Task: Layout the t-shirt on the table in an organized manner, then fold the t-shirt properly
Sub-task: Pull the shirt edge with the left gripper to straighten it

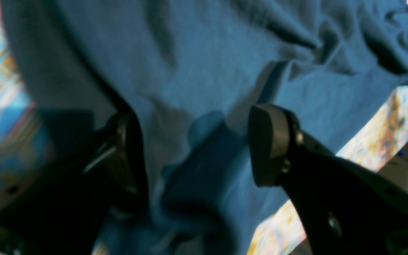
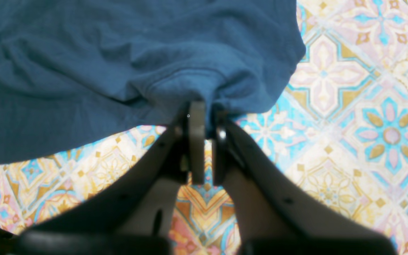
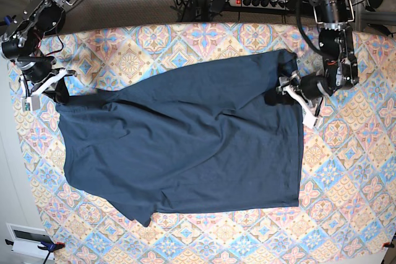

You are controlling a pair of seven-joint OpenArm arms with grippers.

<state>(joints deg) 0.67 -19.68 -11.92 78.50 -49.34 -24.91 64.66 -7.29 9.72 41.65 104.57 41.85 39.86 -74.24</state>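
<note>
The plain dark navy cloth t-shirt [image 3: 185, 146] is soft, light and limp: it will sag and bunch wherever it is lifted and will hold no shape of its own, so it is best taken by hems, sleeve edges or shoulder seams, pinching a doubled edge, not the single flat layer. It should slide fairly easily over the bench [image 3: 346, 177], which is covered in a diamond-tiled cloth of pink, light blue, cream and orange florals, though a hard tug would likely drag wrinkles across it.

The shirt lies spread across the middle of the bench, mostly flat but not squared; shallow creases run through the body and one lower corner trails to a point near the front edge. No print shows.

The right end effector [image 2: 204, 122], at the left of the base view, is clamped together on a bunched hemmed edge of the fabric, cloth gathered into the pinch. The left end effector [image 1: 193, 148], at the right of the base view, stands with its pads well apart astride a fold of the shirt; the wrist picture is blurred, so whether either pad touches the cloth is hard to tell, but it does not appear to grip it
</note>
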